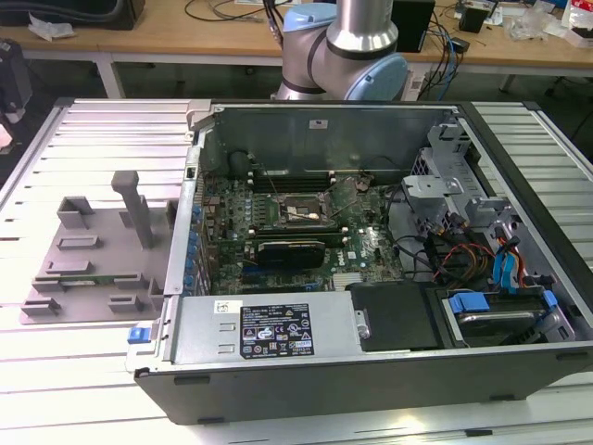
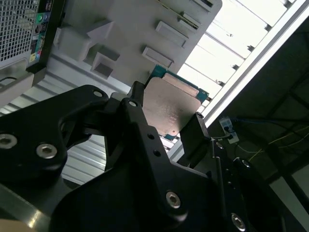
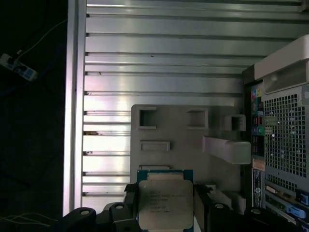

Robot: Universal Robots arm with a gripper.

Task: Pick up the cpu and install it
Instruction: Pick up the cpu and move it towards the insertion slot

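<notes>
- The hand (image 3: 165,194) is closed on the cpu (image 3: 165,204), with a finger against each of two opposite edges and the silvery top facing the camera. In both wrist views the chip hangs clear above the grey tray (image 3: 183,128) and the slatted bench (image 3: 159,48).
- The main risk, as I judge it, is that only the thin edges are held. A jolt or a knock could twist the chip between the fingers (image 2: 195,137) or let it slip out.
- A twisted chip would meet the socket (image 1: 295,211) skewed, and pressing it down like that could harm the contacts. In the first wrist view it looks level.
- A drop from here would land on the tray or the slats. The bench's rail (image 3: 76,96) is near, and the floor (image 3: 29,145) lies beyond it.
- Edges: the case (image 1: 324,394) has upright sides all round the board. Its wall (image 1: 185,241) beside the tray stands between tray and socket, so anything carried across must clear it.
- The tray's tall post (image 1: 135,209) rises near that wall and is another thing to catch on.
- Open room: the space above the tray and bench looks free.
- Around the socket it is tighter. A dark card (image 1: 292,250) lies just beside it, and loose cables (image 1: 445,255) lie further toward the exterior view's right, apart from the socket.
</notes>
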